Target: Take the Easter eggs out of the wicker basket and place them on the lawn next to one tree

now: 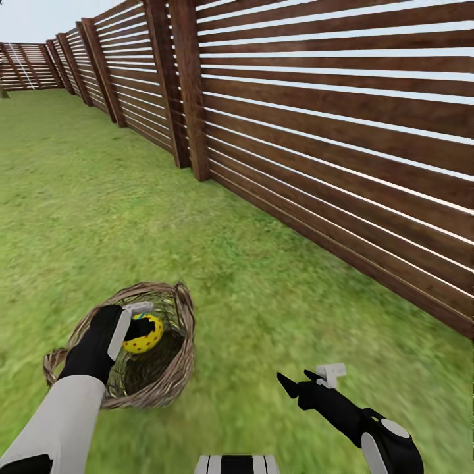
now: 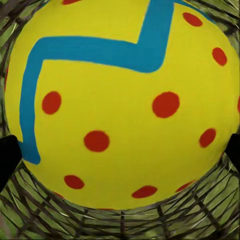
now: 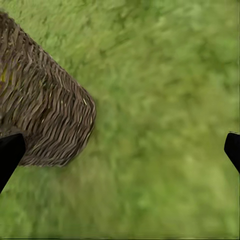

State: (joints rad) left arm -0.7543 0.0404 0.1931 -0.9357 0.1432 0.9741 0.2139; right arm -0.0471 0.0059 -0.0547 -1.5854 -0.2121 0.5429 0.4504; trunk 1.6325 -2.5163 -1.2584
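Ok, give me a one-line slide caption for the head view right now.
Left gripper holds a yellow dotted Easter egg over the wicker basket on the lawn; right gripper waits open.

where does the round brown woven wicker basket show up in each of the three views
Head view: the round brown woven wicker basket sits at the lower left on the green lawn, the left claw reaching into it.
Left wrist view: its open weave frames the picture edges behind the yellow red-dotted egg.
Right wrist view: its outer wall is at the left.
Shared landmark: the basket's weave.
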